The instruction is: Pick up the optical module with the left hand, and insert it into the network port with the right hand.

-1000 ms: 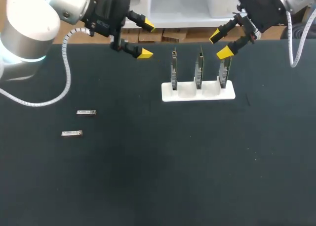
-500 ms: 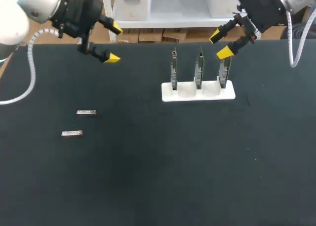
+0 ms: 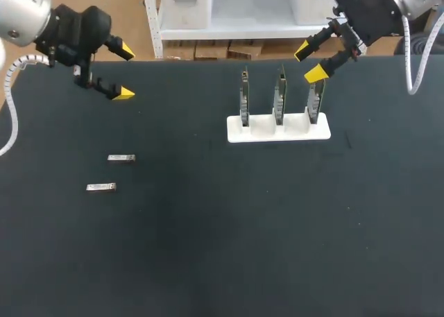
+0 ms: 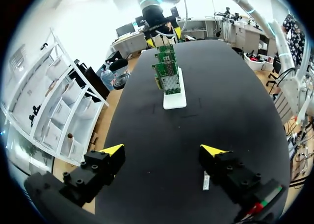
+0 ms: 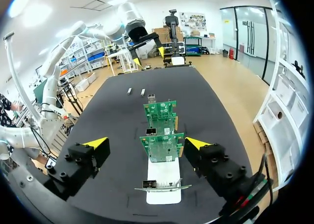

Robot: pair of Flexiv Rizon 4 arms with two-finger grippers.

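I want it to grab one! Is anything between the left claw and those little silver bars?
Nothing visible is. Only bare black tabletop separates the open left gripper from the two small silver optical modules.

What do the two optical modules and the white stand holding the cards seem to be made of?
Optical modules: likely bare metal, silvery grey with a dull sheen. White stand: probably matte plastic, judging by its even, glare-free surface. Cards: green circuit-board laminate.

Two optical modules lie flat (well apart from upright network cards).
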